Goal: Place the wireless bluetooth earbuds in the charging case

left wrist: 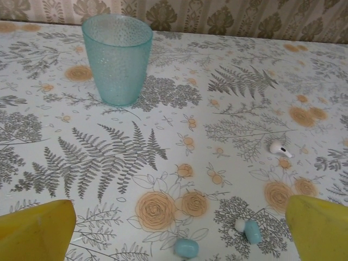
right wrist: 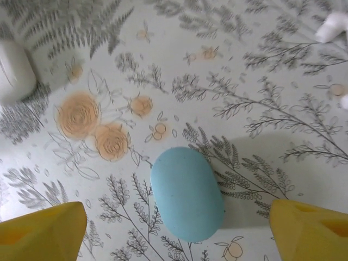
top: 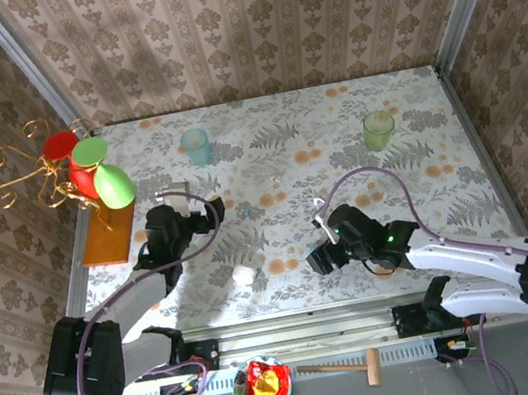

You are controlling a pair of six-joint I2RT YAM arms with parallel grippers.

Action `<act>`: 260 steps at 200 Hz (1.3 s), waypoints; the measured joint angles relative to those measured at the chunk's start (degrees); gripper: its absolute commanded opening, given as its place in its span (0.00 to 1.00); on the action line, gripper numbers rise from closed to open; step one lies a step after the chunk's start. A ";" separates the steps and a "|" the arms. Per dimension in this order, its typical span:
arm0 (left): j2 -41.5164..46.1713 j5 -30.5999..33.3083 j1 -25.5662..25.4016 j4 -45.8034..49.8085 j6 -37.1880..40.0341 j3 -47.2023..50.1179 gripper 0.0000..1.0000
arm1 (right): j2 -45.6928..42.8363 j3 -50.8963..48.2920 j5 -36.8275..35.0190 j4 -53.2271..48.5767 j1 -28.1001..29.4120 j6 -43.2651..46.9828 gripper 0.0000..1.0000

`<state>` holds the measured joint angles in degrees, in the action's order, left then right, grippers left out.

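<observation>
One earbud [left wrist: 280, 149], white with a short stem, lies on its side on the table [left wrist: 228, 54], ahead of the left fingers [left wrist: 35, 231] and towards the right-hand one of the pair, well clear of both. Close in between those fingers sits a small blue piece [left wrist: 186, 248]; it is too small to say what it is. A teal cup [left wrist: 117, 57] stands upright farther out, beyond the left-hand finger. The left fingers are spread wide and grip nothing.

The right fingers [right wrist: 310, 228] are also spread, one on each side of a light blue pebble [right wrist: 187, 193], with bare table showing on both sides, so they touch nothing. A blurred whitish piece [right wrist: 331, 24], possibly another earbud, lies far ahead of the right-hand finger. A white rounded thing [right wrist: 13, 70] lies ahead of the left-hand one.

The step in hand looks like a grasp of the pebble, probably the closed charging case, though the pictures do not settle that. The shell is smooth and rounded, so it could squirt out of a high or off-centre pinch. The fingers should come low, stay square to its narrow sides, close slowly and keep it centred.
</observation>
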<state>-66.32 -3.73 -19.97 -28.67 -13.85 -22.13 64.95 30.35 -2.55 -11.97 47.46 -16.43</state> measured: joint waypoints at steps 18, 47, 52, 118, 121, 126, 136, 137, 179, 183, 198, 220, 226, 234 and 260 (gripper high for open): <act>0.35 -0.42 0.00 0.15 0.02 0.00 1.00 | 3.41 0.00 -0.39 0.61 0.76 0.17 0.76; 0.85 -0.63 0.00 0.70 0.04 0.00 1.00 | 7.63 0.02 -0.48 1.57 1.49 1.09 0.71; 0.94 -0.63 0.00 0.90 0.04 0.00 1.00 | 8.17 0.02 -0.50 1.62 1.60 1.18 0.68; 1.25 -1.03 0.00 2.40 0.04 0.00 1.00 | 12.33 0.02 -2.21 2.62 1.90 1.57 0.47; 1.25 -1.03 0.00 2.45 0.04 0.00 1.00 | 12.37 0.02 -2.23 2.62 1.90 1.64 0.46; 1.25 -1.05 0.00 2.54 0.04 0.00 1.00 | 12.37 0.02 -2.40 2.64 1.90 1.60 0.44; 1.25 -1.05 0.00 2.58 0.04 0.00 1.00 | 12.37 0.04 -2.67 2.71 1.92 1.68 0.42; 1.25 -1.05 0.00 2.58 0.04 0.00 1.00 | 12.37 0.04 -2.69 2.71 1.92 1.66 0.42; 1.25 -1.31 0.00 2.54 0.09 0.00 1.00 | 11.96 0.42 -3.15 2.12 1.95 1.66 0.33; 1.25 -1.44 -0.04 2.51 0.11 0.00 1.00 | 11.72 0.50 -3.15 1.88 1.95 1.66 0.33; 1.20 -2.12 -0.52 2.29 0.20 0.00 1.00 | 10.40 1.14 -3.15 0.74 1.95 1.73 0.32; 0.44 -3.80 -1.97 0.90 1.27 0.00 1.00 | 8.11 2.97 -2.73 -0.79 1.33 2.56 0.32; 0.09 -4.42 -2.51 0.50 1.68 0.00 1.00 | 7.41 3.61 -2.12 -1.18 0.92 2.84 0.33; -0.35 -5.38 -3.15 -0.09 2.23 0.00 1.00 | 6.43 4.57 -0.90 -1.79 0.07 3.28 0.32; -1.16 -11.08 -4.63 -2.08 5.16 -0.02 1.00 | 3.32 7.52 4.74 -3.61 -4.24 5.51 0.32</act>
<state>-67.48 -14.81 -24.60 -30.74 -8.69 -22.15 68.27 37.87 2.20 -15.57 43.22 -10.92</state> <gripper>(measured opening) 0.999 0.370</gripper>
